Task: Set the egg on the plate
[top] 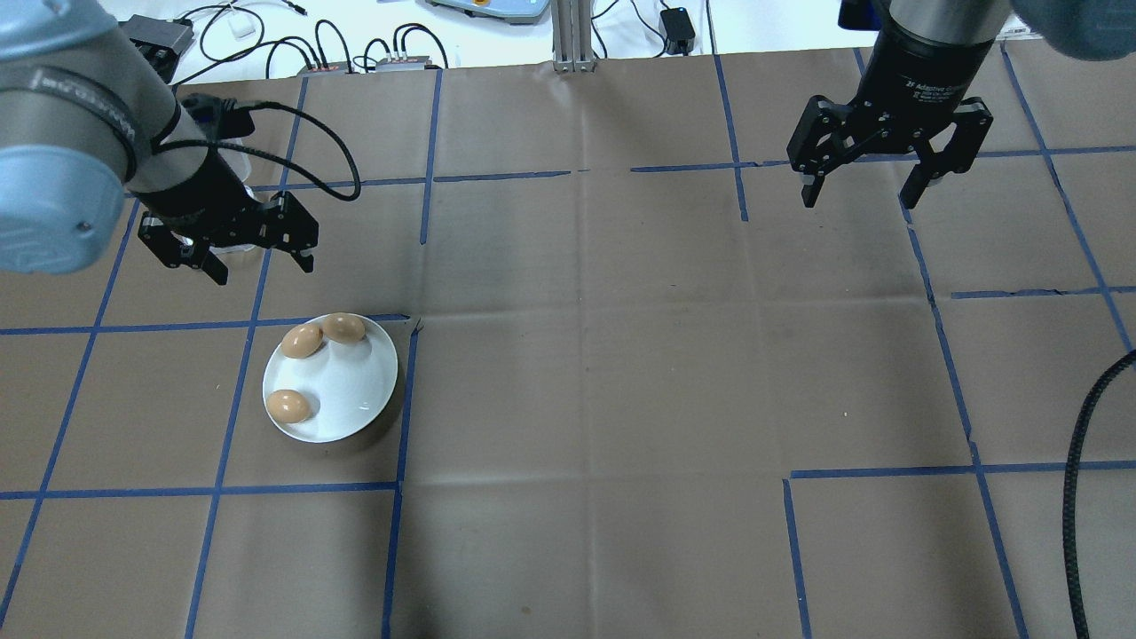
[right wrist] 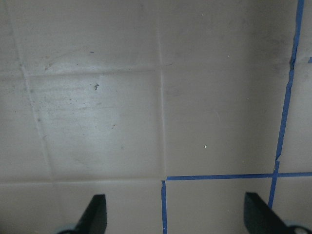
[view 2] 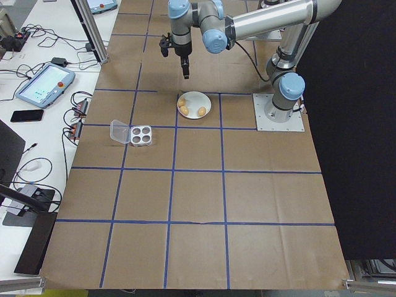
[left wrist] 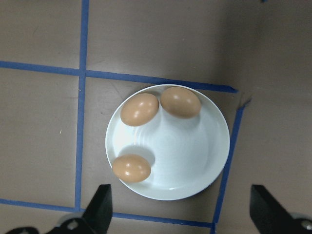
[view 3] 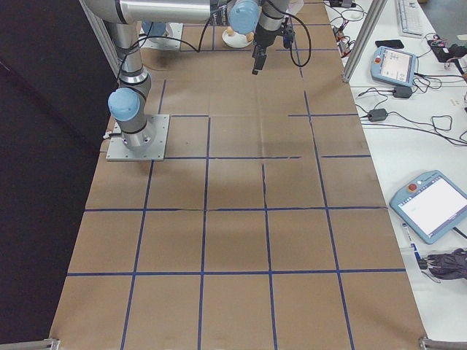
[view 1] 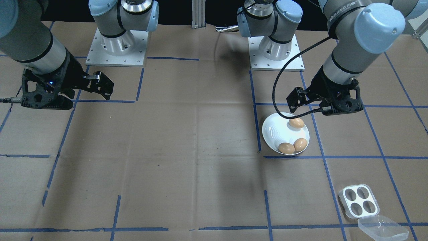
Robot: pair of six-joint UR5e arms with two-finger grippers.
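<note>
A white plate [top: 346, 390] lies on the brown table cover on my left side and holds three brown eggs. Two eggs [top: 303, 340] [top: 343, 327] touch at its far rim, and a third egg [top: 288, 406] lies apart near the left rim. In the left wrist view the plate [left wrist: 180, 151] fills the middle with all three eggs on it. My left gripper [top: 264, 269] hangs open and empty above the plate. My right gripper [top: 861, 200] is open and empty far off on the right side.
A clear-plastic egg tray [view 1: 359, 201] with four empty holes and its lid [view 1: 383, 229] flipped open sits beyond the plate, near the operators' edge. A black cable [view 1: 277, 90] loops from the left wrist over the plate. Both arm bases [view 1: 115, 47] stand at my edge.
</note>
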